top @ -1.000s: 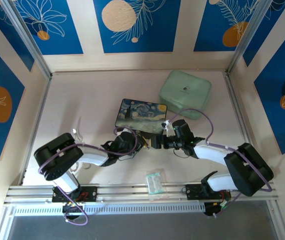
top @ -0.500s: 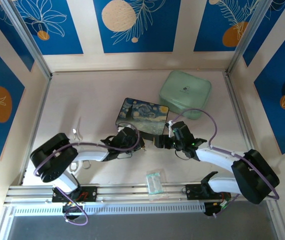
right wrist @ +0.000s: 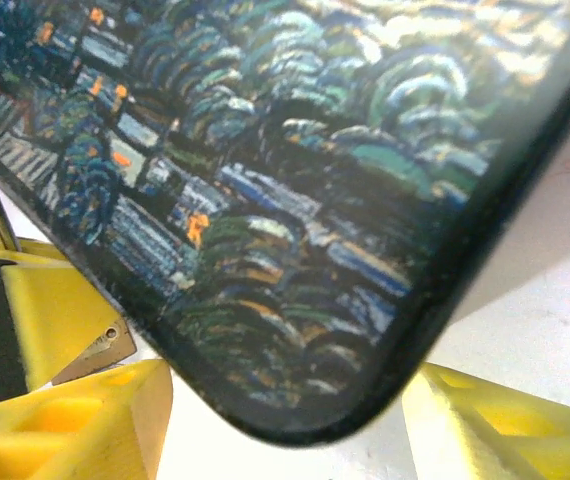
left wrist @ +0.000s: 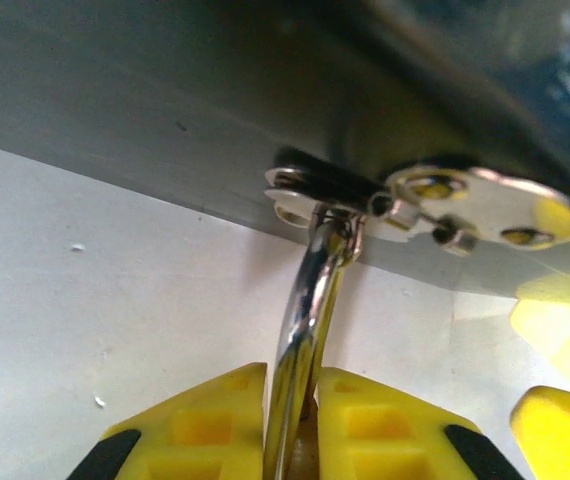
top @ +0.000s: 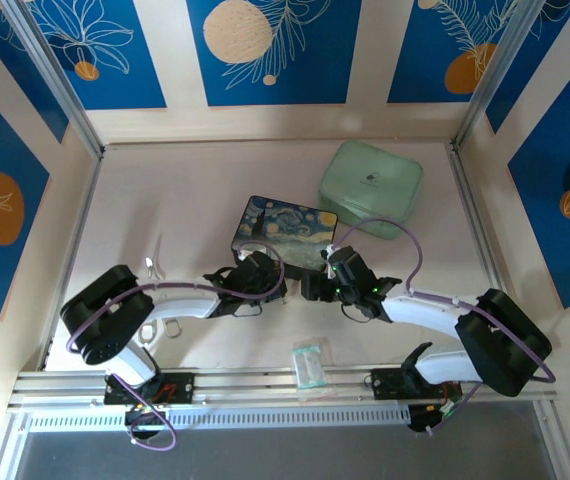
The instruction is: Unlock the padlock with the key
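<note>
1. The padlock (left wrist: 303, 310) is being held at the front edge of the starry-night box (right wrist: 295, 200), with its thin silver shackle threaded through the staple of the box's hasp (left wrist: 465, 205).
2. The shackle is being pinched between the closed yellow pads (left wrist: 195, 425) of the left gripper (left wrist: 290, 420), just below the hasp. The brass body is mostly being hidden between those pads.
3. The right gripper (right wrist: 285, 428) is being held with its fingers spread wide apart, one on each side of the box's rounded near corner, and nothing is being clamped by them.
4. A small flat grey metal tab (right wrist: 95, 352) with a hole is being seen just under the box's edge. Whether it is the key or part of the hasp cannot be told.
5. The padlock is being judged light, rigid and slick. The polished round shackle is likely to twist in a pinch, so the flat sides of the body are being judged the steadier hold.
6. The key is being judged thin, stiff and easily dropped. It is best taken by its flat head, with the blade left free.
7. The box lid is being seen as glossy and painted, with a dark rim, while the table (left wrist: 95, 300) beneath it is matte and pale.
</note>
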Robot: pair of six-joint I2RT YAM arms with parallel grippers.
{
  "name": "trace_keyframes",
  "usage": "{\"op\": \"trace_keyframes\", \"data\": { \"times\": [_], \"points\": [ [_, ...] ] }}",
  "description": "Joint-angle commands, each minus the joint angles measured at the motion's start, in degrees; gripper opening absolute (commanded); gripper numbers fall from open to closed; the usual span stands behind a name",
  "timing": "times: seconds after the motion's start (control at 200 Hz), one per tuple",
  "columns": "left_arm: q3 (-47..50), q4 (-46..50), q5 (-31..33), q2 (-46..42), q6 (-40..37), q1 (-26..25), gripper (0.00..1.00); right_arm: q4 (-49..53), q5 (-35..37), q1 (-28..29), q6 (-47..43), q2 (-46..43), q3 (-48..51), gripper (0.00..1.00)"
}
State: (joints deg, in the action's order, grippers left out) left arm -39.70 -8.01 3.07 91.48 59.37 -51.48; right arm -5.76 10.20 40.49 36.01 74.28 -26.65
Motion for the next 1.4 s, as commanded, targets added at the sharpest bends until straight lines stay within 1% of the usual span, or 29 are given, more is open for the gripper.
{"op": "trace_keyframes", "data": {
  "times": [0.0, 0.155, 0.49, 0.645, 0.765, 0.865, 0.93, 1.096, 1.236, 1.396],
  "points": [
    [-0.7, 15.4, 8.2, 2.4, -3.6, 0.1, 0.16, -1.1, 1.2, 0.2, 1.5, 0.6, -0.2, 0.62],
    [-2.0, 18.6, 10.8, 3.3, -4.4, -0.2, 0.19, -0.9, 1.2, 0.8, 1.9, 0.6, -0.2, 0.62],
    [-2.7, 20.5, 13.1, 4.3, -4.7, -1.1, 0.20, -2.0, 1.5, 1.2, 2.8, 1.6, 0.5, 0.62],
    [-3.4, 20.8, 13.0, 5.0, -4.4, -1.4, 0.21, -2.3, 1.4, 1.2, 2.9, 2.1, 0.5, 0.62],
    [-4.6, 23.5, 15.9, 5.1, -4.4, -2.4, 0.23, -2.3, 1.6, 1.2, 3.0, 2.1, 0.7, 0.62],
    [-4.6, 22.5, 14.9, 4.9, -4.4, -2.6, 0.24, -2.6, 1.8, 1.0, 3.1, 2.4, 0.8, 0.62],
    [-5.2, 22.8, 14.9, 5.0, -4.4, -2.9, 0.23, -2.7, 1.7, 1.1, 3.2, 2.5, 0.8, 0.62],
    [-7.1, 27.1, 15.4, 4.6, -6.2, -3.0, 0.13, -2.9, 1.6, 1.1, 3.2, 2.6, 1.0, 0.62],
    [-10.6, 34.5, 15.6, 6.0, -10.0, -2.9, 0.12, -3.2, 1.6, 1.1, 3.3, 2.7, 1.4, 0.61],
    [-12.0, 39.6, 18.4, 6.6, -10.7, -2.9, 0.13, -3.4, 1.4, 1.1, 3.5, 2.8, 1.6, 0.61]
  ]
}}
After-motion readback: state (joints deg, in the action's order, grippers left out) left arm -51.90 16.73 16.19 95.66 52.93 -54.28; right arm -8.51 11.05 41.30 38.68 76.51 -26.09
